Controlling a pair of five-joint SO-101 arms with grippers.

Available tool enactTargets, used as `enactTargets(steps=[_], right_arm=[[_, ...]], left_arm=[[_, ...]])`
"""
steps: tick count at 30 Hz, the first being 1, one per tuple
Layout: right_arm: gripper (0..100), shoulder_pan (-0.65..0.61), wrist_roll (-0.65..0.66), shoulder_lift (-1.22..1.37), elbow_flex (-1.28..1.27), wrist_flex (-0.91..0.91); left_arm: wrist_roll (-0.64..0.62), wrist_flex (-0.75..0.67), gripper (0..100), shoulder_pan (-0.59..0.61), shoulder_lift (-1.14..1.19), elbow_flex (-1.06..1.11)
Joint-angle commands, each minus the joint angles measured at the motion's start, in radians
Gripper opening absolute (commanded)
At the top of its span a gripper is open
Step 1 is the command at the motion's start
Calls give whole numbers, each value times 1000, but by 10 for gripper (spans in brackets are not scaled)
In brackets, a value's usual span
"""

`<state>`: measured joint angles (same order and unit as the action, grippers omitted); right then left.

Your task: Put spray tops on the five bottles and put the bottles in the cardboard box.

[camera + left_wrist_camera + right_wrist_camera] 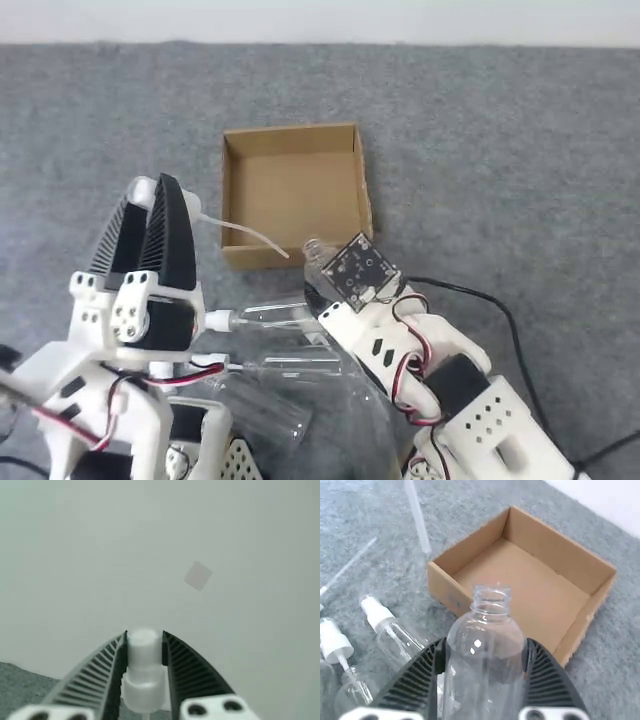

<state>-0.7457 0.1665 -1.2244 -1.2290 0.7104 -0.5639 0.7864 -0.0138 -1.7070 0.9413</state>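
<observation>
Clear plastic bottle (487,630) w/ open neck, no top, upright, clamped btw the black fingers of the right gripper (485,652). It sits just near of the square brown cardboard box (290,195), by the box's near-right corner. Box is centre-far on the grey carpet-like table cover (500,150).

Left gripper (144,645) is raised at near left, fingers closed on a white spray top (144,680). The top's thin dip tube (250,236) runs right toward the held bottle's neck; can't tell if it touches.

Two clear capped bottles (270,318) (290,368) lie on their sides btw the arms, near of the box.
</observation>
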Motion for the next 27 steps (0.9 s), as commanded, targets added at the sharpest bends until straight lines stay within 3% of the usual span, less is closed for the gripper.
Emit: enactTargets(steps=[1,10,16,27], right_arm=[[83,-31,55,-30,18,-51],[83,-39,61,-21,11,-159],[83,-39,130,-19,-81,-374],[83,-38,123,-22,-169,-460]], left_arm=[[11,-32,10,-2,-5,-15],[11,-44,10,-2,-5,-21],[8,-44,10,58,-5,-35],[6,-41,10,83,-5,-33]])
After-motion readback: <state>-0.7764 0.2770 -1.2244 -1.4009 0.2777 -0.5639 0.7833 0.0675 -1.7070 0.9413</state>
